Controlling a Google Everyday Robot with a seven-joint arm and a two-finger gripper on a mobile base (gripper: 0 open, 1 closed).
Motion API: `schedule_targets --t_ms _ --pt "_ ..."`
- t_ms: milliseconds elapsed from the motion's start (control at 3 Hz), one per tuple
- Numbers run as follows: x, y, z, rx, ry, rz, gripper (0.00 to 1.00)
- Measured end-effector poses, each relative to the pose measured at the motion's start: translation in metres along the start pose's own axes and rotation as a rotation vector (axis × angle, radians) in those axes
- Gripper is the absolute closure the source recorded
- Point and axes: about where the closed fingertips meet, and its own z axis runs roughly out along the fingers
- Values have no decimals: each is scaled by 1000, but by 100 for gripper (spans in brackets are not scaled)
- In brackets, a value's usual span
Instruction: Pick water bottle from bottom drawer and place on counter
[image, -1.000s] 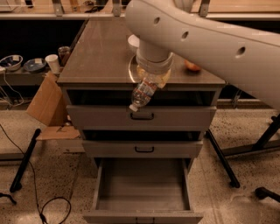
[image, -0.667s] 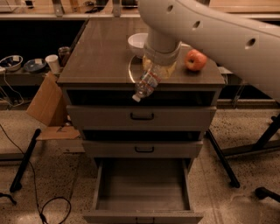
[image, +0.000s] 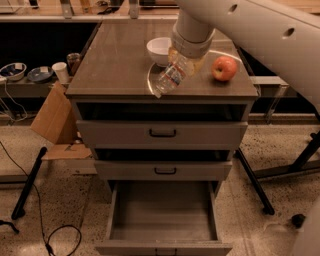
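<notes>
My pincer (image: 186, 58) is over the front middle of the glossy grey-brown surface (image: 115, 65) that tops the drawer cabinet. It is clenched on the base end of the small clear crinkled plastic water bottle (image: 171, 79) with a white cap. The water bottle hangs tilted, cap down and toward the front edge. I cannot tell whether the cap touches the surface or sits just above it.

I judge the pick as done: the water bottle is out of the deep grey bottom drawer (image: 162, 212) and up at the surface. What is left is the placing: set it down in a free spot, let go, and draw my arm away.

The bottom drawer stands pulled out, and its plain grey inside shows nothing in it. The 2 shallower drawers (image: 162, 134) with black handles above it show dark gaps along their tops, but I cannot see what they hold.

On the surface, a round white bowl (image: 159, 49) sits just behind the water bottle. It looks empty. A red and yellow apple (image: 224, 68) lies near on the other side of my pincer.
</notes>
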Motion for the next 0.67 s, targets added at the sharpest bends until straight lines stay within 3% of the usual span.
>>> schedule_targets --t_ms 667 --pt "14 -8 23 78 -47 123 100"
